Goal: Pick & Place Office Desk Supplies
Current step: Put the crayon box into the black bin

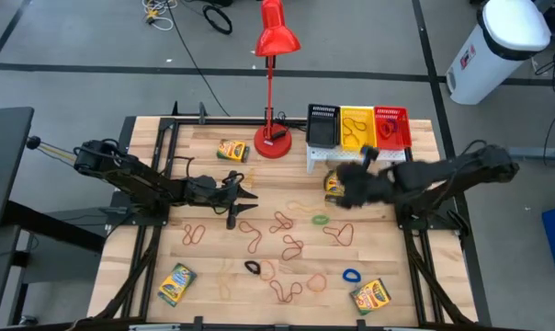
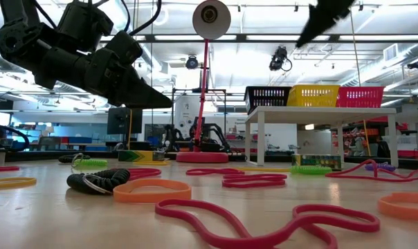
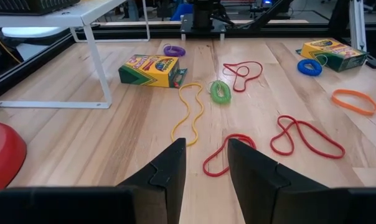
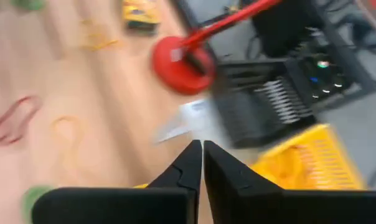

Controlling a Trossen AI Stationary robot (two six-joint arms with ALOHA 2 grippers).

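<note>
Pale wooden slats make up your tabletop (image 1: 213,276), set on a grey floor. Take the tall red desk lamp (image 1: 276,87) as your landmark: its round base stands at the far middle of the table.

Just right of the lamp base, a small white stand (image 1: 351,154) carries your three mesh bins in a row: black (image 1: 322,125) nearest the lamp, then yellow (image 1: 357,126), then red (image 1: 392,126). The low view shows you that the bins sit raised on legs; the high view alone shows loops already lying in the yellow bin.

Your left gripper (image 3: 206,152) hovers in front of the lamp, slightly to its left. Its wrist view shows the fingers partly apart with nothing between them. Your right gripper (image 4: 202,149) is raised near the stand, right of the lamp; its own wrist view shows the fingers pressed together, empty, which the high view cannot tell you.

You have four yellow-and-green cardboard crayon boxes: one left of the lamp base (image 1: 232,150), one just in front of the stand by the right arm (image 1: 334,185), and two at the near corners (image 1: 176,284) (image 1: 371,296).

Thin coloured rubber-band loops (image 1: 287,241) lie scattered across the table in front of the lamp, among them a green one (image 3: 220,92) and a blue one (image 1: 351,275).
</note>
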